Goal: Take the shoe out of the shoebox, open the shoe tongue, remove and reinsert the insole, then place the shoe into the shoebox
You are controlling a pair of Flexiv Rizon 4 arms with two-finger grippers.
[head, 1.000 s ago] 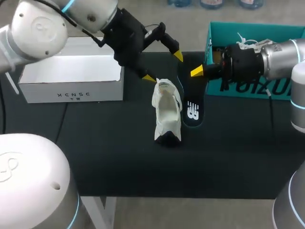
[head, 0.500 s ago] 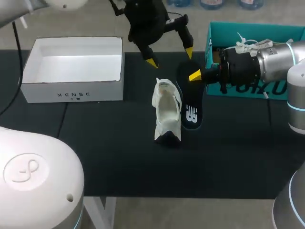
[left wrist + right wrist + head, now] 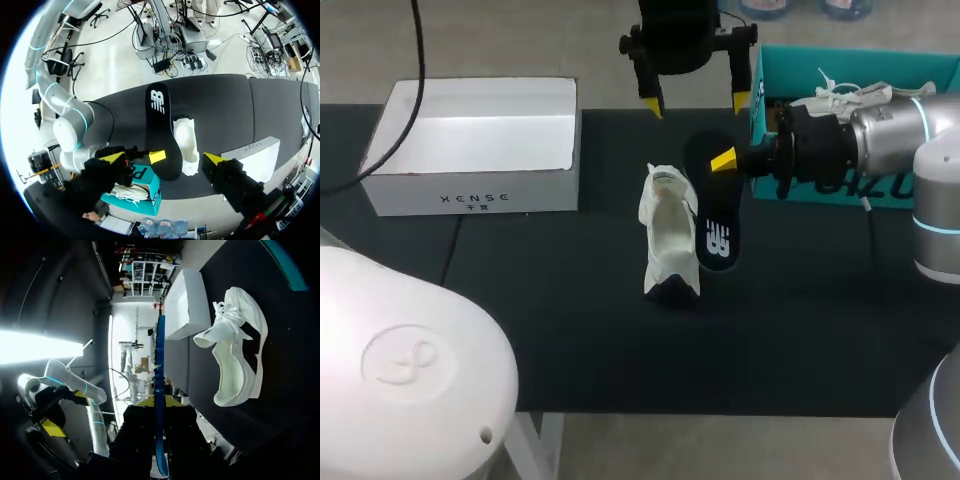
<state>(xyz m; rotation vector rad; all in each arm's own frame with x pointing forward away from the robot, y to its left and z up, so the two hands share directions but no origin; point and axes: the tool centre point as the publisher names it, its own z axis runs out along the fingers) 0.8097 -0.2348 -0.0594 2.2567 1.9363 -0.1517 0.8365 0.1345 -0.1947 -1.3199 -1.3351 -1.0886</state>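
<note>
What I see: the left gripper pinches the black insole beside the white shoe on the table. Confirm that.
Wrong arm. The head view shows the right gripper pinching the black insole beside the white shoe on the table; the left gripper hangs open, holding nothing.

The desk [image 3: 520,300] has a flat, matte black top that runs across the head view from side to side. Its far edge lies just below the left tool [image 3: 697,103], and its near edge is well apart from that tool, where a white leg [image 3: 532,445] of the frame shows underneath. Ahead of that tool, in its own wrist view, the desk [image 3: 225,110] spreads as a broad, evenly lit band of dark grey, while in the right wrist view the desk [image 3: 290,405] is a plain, nearly black field in shade.
</note>
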